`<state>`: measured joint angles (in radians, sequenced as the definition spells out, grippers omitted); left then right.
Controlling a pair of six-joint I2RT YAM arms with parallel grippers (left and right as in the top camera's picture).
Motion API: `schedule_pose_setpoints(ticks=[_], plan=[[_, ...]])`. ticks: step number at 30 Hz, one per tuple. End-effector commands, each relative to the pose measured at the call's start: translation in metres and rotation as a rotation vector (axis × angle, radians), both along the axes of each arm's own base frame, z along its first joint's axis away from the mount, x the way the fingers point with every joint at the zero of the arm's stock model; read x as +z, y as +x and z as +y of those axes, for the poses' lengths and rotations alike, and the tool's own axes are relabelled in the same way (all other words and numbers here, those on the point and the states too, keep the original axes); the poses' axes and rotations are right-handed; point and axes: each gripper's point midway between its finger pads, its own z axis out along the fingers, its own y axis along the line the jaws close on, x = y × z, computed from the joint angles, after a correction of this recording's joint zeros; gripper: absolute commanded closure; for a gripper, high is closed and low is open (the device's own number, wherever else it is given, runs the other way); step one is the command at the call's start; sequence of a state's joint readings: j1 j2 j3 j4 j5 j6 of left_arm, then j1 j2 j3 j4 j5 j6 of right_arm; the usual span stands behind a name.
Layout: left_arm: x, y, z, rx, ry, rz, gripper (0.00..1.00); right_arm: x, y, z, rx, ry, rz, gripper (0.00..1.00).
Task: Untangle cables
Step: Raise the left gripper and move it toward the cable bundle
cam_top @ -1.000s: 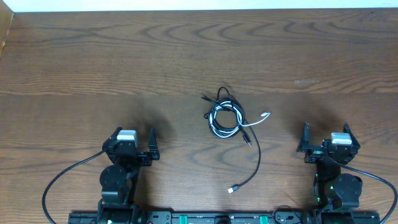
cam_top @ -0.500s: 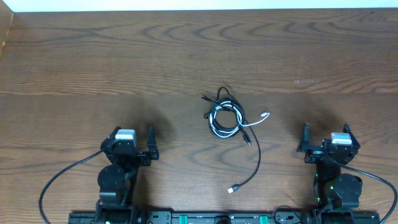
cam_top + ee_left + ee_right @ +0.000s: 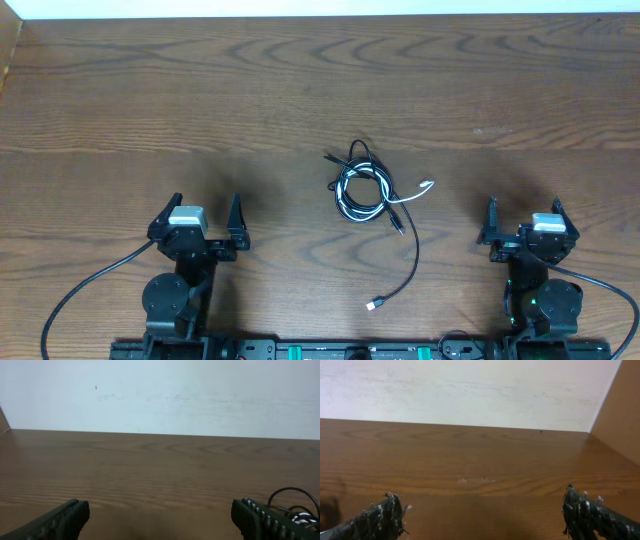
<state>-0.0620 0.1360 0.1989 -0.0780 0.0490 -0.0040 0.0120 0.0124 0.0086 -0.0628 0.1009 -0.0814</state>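
The left end effector (image 3: 205, 205) has shifted a little toward the left edge of the surface (image 3: 120, 90) and slightly away from the near edge over the last second, and its arm has swung with it. Its jaws stand wide and hold nothing. The right end effector (image 3: 523, 210) has not stirred; it sits by the near right corner, jaws just as wide and empty. The cables (image 3: 362, 188) lie exactly as they did, a small knot of black and white loops about the middle of the surface, between the two arms and well apart from both. A white plug end (image 3: 428, 185) pokes out toward the right edge, and a black tail (image 3: 412, 262) trails from the knot toward the near edge. The left wrist view catches only a sliver of the knot at its lower right corner, while the right wrist view shows bare wood alone. The shift looks like the left arm just getting under way rather than a reach, since it brings the jaws no nearer the knot. The untangling seems not yet begun, with the whole approach still ahead for either arm.
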Motion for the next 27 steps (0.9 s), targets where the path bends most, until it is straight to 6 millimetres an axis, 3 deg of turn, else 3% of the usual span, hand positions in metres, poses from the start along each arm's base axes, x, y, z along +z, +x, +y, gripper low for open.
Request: schedule_pose_setpoints(ticks=[1, 27], plan=[[0.017, -0.002, 0.001, 0.008, -0.018, -0.037, 0.04, -0.001, 0.000, 0.003, 0.012, -0.009, 0.000, 0.01], [0.031, -0.006, 0.001, 0.008, -0.019, -0.050, 0.04, -0.001, 0.000, 0.003, 0.012, -0.009, -0.001, 0.01]])
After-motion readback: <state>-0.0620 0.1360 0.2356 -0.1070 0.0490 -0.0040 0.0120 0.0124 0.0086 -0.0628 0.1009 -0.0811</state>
